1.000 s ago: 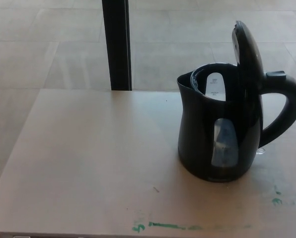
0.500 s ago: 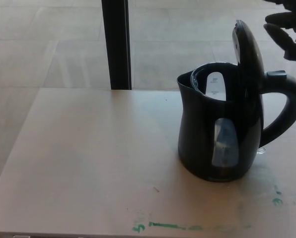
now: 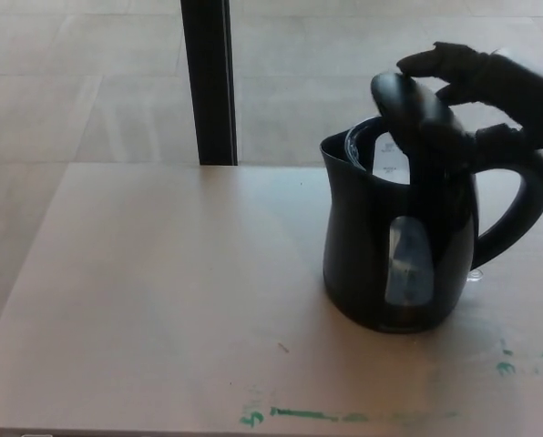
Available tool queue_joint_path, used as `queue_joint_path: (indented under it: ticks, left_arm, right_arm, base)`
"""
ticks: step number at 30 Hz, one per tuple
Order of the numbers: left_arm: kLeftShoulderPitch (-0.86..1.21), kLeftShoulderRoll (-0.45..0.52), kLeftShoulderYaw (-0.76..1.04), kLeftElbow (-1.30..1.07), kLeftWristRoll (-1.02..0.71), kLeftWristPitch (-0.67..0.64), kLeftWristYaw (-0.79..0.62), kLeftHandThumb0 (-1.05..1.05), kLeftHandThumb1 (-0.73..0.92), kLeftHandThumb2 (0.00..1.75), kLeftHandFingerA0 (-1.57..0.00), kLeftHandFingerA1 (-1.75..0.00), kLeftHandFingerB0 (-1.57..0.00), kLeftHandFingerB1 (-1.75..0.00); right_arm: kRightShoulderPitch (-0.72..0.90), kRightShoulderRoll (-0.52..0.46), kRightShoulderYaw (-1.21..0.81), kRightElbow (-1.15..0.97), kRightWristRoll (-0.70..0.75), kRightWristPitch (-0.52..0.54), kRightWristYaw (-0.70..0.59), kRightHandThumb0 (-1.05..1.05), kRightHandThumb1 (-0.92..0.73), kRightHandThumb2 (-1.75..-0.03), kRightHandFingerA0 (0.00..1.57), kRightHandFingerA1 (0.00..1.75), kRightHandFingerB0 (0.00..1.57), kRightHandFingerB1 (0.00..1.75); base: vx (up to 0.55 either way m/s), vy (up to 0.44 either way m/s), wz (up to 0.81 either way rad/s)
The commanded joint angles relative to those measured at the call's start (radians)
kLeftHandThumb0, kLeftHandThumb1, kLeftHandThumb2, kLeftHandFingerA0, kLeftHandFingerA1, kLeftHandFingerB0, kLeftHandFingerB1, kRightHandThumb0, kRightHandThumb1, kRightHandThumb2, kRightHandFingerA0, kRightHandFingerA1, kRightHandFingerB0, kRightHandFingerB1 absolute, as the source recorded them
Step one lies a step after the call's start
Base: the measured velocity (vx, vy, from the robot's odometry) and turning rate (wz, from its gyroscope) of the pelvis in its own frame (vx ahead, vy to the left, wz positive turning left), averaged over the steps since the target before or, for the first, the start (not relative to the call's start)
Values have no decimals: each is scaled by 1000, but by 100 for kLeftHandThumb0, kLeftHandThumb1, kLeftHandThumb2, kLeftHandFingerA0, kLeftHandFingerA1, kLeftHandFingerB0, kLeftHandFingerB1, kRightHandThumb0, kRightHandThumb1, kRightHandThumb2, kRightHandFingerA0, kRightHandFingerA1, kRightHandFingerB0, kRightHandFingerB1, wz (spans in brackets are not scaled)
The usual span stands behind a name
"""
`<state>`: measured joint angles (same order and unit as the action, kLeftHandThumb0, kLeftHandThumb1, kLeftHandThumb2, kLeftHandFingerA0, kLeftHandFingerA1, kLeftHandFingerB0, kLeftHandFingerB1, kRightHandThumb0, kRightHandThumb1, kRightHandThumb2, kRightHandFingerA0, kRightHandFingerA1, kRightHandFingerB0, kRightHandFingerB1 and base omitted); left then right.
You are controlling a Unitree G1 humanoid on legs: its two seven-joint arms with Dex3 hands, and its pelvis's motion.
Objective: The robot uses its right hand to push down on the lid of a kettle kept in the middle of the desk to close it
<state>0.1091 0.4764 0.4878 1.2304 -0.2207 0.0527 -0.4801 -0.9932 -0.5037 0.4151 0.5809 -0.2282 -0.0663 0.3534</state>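
A black electric kettle [image 3: 394, 246] stands on the right half of the pale desk [image 3: 162, 300], handle pointing right. Its lid [image 3: 415, 107] is tilted about halfway down over the kettle's mouth, hinged at the handle side. My right hand [image 3: 495, 82] reaches in from the upper right, fingers spread, with fingertips [image 3: 419, 62] resting on the top of the lid. It holds nothing. A clear water window shows on the kettle's side. My left hand does not show.
A dark vertical post [image 3: 208, 82] stands behind the desk's far edge. Green paint marks [image 3: 308, 415] run along the desk's near edge. A tiled floor lies beyond the desk.
My right hand came in from the upper right and moved left onto the lid. The lid has swung from upright to about half lowered.
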Motion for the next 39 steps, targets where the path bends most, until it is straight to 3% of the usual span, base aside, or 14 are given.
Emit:
queue_joint_path:
  ticks: [1,8,10,11,16,17,24,26,27,34,35,37,38,39]
  left_arm:
    - [3,25,-2,-8,-13,1,-2,-67,52,90,-47,-61,-29,-48]
    - [-19,27,-2,13,-12,-12,14,-73,53,90,-49,-63,-35,-50]
    - [-23,32,-10,24,-3,-14,14,-69,65,60,-50,-50,-38,-35]
    - [-24,33,-9,24,-5,-15,14,-71,53,90,-49,-62,-33,-49]
    - [-28,43,1,15,-18,4,4,-67,64,60,-56,-56,-40,-36]
    - [-27,44,-5,12,-11,0,5,-69,52,90,-49,-64,-33,-49]
    - [-32,50,-8,-1,-13,9,0,-67,64,59,-54,-54,-38,-36]
    - [-30,45,-8,-5,-12,10,18,-68,50,88,-52,-62,-37,-50]
    - [-30,44,-8,-4,-12,10,20,-65,64,60,-57,-52,-43,-37]
    - [-35,42,0,-2,-20,11,12,-66,51,89,-48,-62,-30,-48]
    - [-38,43,-3,8,-16,5,15,-66,65,60,-55,-54,-37,-35]
    - [-28,49,-16,-4,-4,-17,-4,-69,67,61,-54,-53,-33,-35]
    - [-28,51,-16,-2,-3,-17,-2,-69,67,60,-52,-50,-34,-35]
    - [-26,51,-13,-6,-8,-11,-4,-78,57,90,-49,-60,-30,-47]
  right_arm:
    - [-32,35,51,28,-106,-43,36,-94,-85,-67,16,43,14,33]
    - [-70,59,94,-2,-164,-18,90,-90,-84,-67,14,43,12,32]
    - [-81,57,122,-8,-201,-12,114,-40,-37,-103,0,51,0,51]
    - [-80,56,126,-3,-208,-24,109,-91,-83,-66,16,45,13,32]
    - [-67,18,222,-31,-316,-75,140,-86,-81,-65,21,42,15,29]
    - [-60,14,243,-33,-340,-85,129,-87,-64,-103,17,52,9,43]
    - [-8,10,298,-48,-389,-82,121,-85,-81,-65,20,41,17,30]
    - [78,12,363,-54,-454,-94,80,-85,-65,-103,15,52,8,43]
    - [92,17,371,-53,-461,-90,74,-85,-81,-65,20,45,17,32]
    - [194,41,420,-47,-482,-70,56,-87,-81,-65,16,50,14,34]
    - [189,40,416,-43,-478,-76,58,-86,-64,-101,11,55,7,44]
    - [156,40,397,-55,-468,-57,82,-83,-83,-65,15,45,12,30]
    - [138,47,382,-45,-453,-49,91,-39,-42,-104,0,51,0,50]
    - [118,42,361,-43,-440,-51,87,-86,-85,-66,16,45,12,29]
  base:
    - [0,0,0]
    - [0,0,0]
    - [0,0,0]
    - [0,0,0]
    - [0,0,0]
    - [0,0,0]
    - [0,0,0]
    - [0,0,0]
    - [0,0,0]
    - [0,0,0]
    - [0,0,0]
    - [0,0,0]
    - [0,0,0]
    - [0,0,0]
